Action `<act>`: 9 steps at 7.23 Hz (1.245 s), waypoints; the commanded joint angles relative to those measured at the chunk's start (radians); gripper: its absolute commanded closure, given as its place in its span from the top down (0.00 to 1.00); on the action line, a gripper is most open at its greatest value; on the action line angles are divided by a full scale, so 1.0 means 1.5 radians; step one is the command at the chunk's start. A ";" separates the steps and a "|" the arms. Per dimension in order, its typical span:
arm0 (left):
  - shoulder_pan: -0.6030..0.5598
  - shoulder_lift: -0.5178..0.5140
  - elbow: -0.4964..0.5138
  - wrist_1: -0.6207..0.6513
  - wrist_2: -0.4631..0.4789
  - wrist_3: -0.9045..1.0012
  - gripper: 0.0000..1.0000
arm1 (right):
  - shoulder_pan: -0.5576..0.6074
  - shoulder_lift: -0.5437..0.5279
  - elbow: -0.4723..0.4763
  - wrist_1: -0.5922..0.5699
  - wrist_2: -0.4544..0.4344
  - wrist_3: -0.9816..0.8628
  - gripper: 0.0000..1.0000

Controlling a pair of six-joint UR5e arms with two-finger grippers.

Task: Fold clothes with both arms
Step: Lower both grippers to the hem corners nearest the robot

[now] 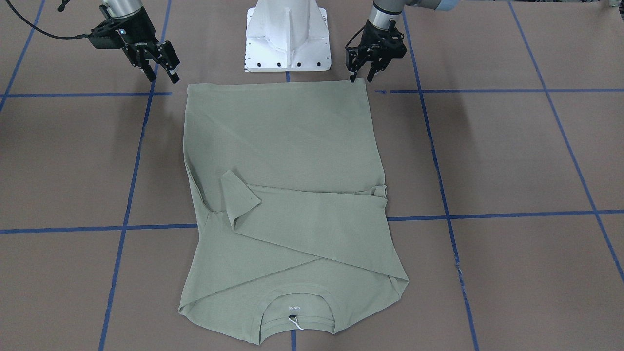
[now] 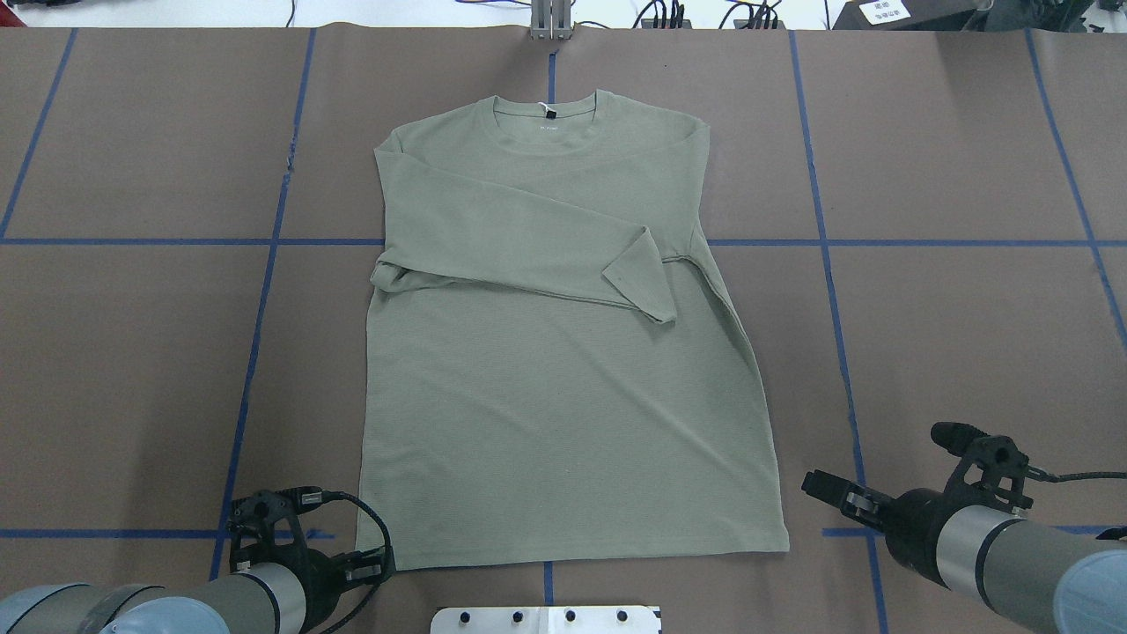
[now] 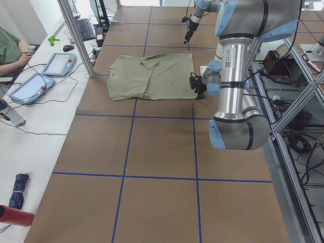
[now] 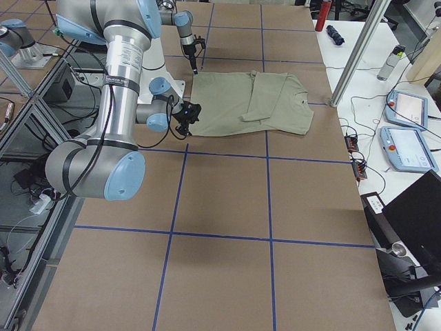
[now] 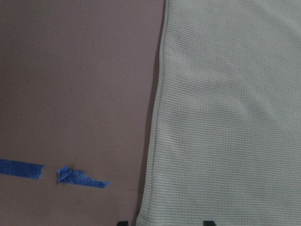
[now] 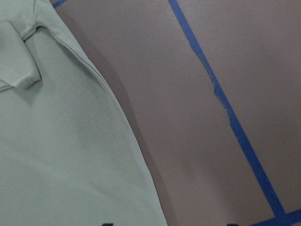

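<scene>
The sage-green shirt (image 1: 287,161) lies flat on the brown table, neck at the far end, hem toward the robot's base. Both sleeves are folded across the chest (image 2: 528,255). My left gripper (image 1: 361,78) hangs open just over the hem's corner. The left wrist view shows the shirt's side edge (image 5: 157,122) running between its two fingertips. My right gripper (image 1: 163,77) is open too, off the cloth, a short way outside the other hem corner. Its wrist view shows the shirt's edge (image 6: 117,122) at the left and bare table behind the right fingertip.
The white pedestal base (image 1: 287,39) stands just behind the hem. Blue tape lines (image 2: 264,264) grid the brown table cover. A metal post (image 3: 76,35) and a side desk with tablets (image 3: 58,63) lie beyond the neck end, where a person's arm (image 3: 10,50) rests.
</scene>
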 commanded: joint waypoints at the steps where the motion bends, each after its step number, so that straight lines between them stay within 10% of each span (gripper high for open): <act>1: 0.000 -0.001 0.002 0.001 0.000 0.000 0.49 | -0.001 0.000 0.001 0.000 0.000 0.000 0.85; 6: 0.001 -0.002 0.007 0.001 -0.002 0.000 0.34 | -0.004 0.001 0.000 0.000 0.000 0.000 0.85; 8: 0.000 0.001 0.004 0.003 -0.002 0.002 0.00 | -0.016 0.003 -0.003 -0.001 -0.010 0.000 0.85; 9: -0.001 0.002 -0.002 0.004 -0.002 0.010 0.00 | -0.024 0.009 -0.003 -0.019 -0.017 0.005 0.84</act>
